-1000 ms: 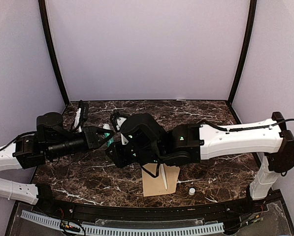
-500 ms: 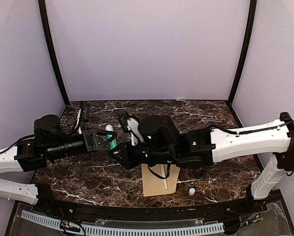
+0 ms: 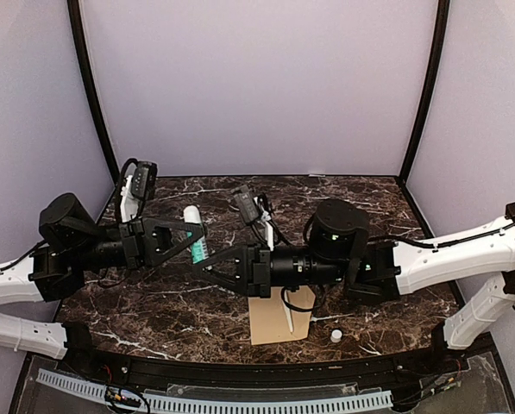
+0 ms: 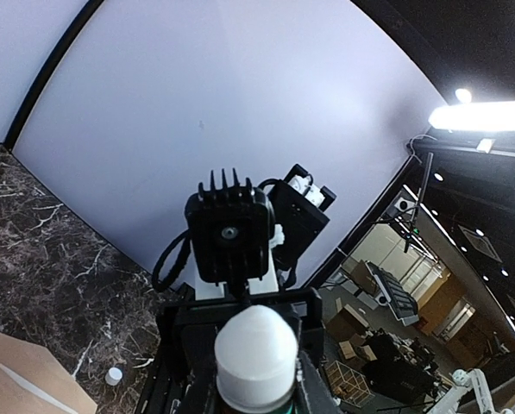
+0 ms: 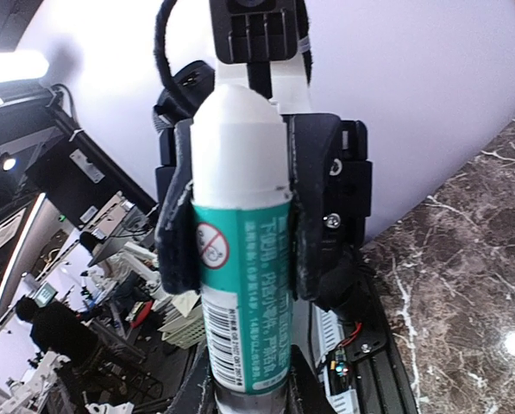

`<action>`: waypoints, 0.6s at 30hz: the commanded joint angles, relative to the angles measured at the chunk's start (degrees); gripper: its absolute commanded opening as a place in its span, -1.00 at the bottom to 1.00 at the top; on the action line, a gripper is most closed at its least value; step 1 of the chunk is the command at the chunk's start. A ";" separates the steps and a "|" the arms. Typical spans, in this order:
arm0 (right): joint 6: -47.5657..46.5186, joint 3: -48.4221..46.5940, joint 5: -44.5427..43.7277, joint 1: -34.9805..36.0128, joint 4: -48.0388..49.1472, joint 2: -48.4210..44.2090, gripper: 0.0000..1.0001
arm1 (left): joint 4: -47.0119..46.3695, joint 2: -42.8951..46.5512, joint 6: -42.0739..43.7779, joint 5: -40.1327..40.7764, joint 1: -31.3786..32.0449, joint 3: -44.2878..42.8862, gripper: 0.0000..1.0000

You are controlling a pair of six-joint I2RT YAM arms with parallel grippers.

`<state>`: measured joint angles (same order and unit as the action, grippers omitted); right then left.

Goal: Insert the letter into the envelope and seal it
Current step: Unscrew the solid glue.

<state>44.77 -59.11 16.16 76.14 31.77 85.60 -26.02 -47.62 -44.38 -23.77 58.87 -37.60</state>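
A glue stick (image 3: 195,237) with a green label and white cap hangs above the table, held between both arms. My left gripper (image 3: 188,235) is shut on its upper body; its pads (image 5: 176,220) clamp the stick (image 5: 240,259) on both sides. My right gripper (image 5: 244,392) is shut on the stick's lower end and reaches in from the right (image 3: 207,262). The white cap (image 4: 257,345) rises between the left gripper's (image 4: 257,384) jaws. The tan envelope (image 3: 274,321) lies flat near the front edge under the right arm, with a thin white strip (image 3: 287,315) across it. The letter is out of view.
A small white cap (image 3: 336,335) lies on the marble table (image 3: 369,198) to the right of the envelope. The envelope's corner (image 4: 24,379) and that cap (image 4: 113,375) show in the left wrist view. Purple walls close the back and sides.
The right wrist has rolled over and its jaws have closed on the stick's lower end. Both arms have risen, and the stick now stands higher and upright.
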 commanded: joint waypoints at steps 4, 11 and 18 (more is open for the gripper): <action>5.37 1.34 6.25 -2.11 17.69 -1.67 -1.00 | -6.51 -0.25 0.96 -12.18 0.19 -0.47 -1.00; 4.99 3.45 2.68 -2.18 17.26 -3.24 -0.46 | -6.67 2.99 1.55 -3.94 0.26 0.49 -1.00; 6.08 4.82 -5.45 -1.85 14.69 -3.89 0.38 | -6.19 8.42 1.72 12.89 0.21 4.42 -1.00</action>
<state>49.56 -55.27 16.80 74.35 42.76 83.26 -31.24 -42.28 -43.62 -20.62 59.02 -35.38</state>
